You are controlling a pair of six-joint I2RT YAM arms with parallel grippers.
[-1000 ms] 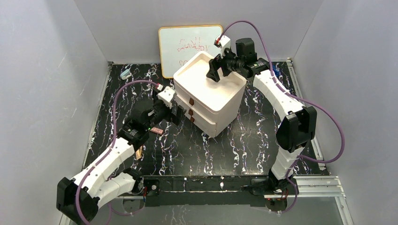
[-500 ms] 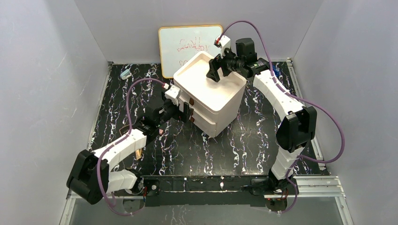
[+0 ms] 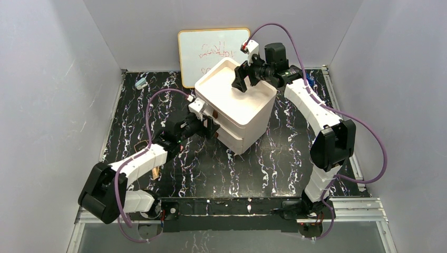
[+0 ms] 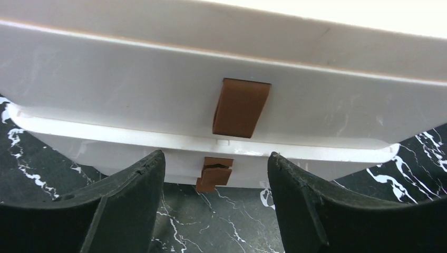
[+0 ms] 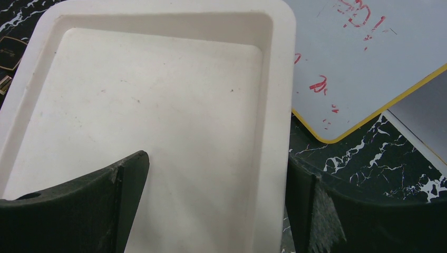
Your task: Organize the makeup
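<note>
Left wrist: left fingers [image 4: 132, 195] spread either side of the lower drawer's brown tab [image 4: 213, 176], likely to pull it. Right fingers [image 5: 105, 195] (also spread) straddle the organizer's rim [image 5: 274, 105]. The dark compact [image 5: 8, 47] lies on the counter [image 3: 211, 163].

The drawer box [image 4: 132, 89] looks like smooth white plastic with a soft satin sheen, and its tray floor is faintly scuffed. Its upper handle [image 4: 241, 107] is matt brown. The tabletop [image 3: 263, 163] is glossy black with white marble veining. The whiteboard [image 5: 342, 63], upper right, is smooth and shiny with a yellow edge. The left gripper [image 4: 216, 156] has matt black plastic fingers [image 4: 121, 211], grainy at the edges. The rail [image 3: 348, 208], lower right, is bare metal.
</note>
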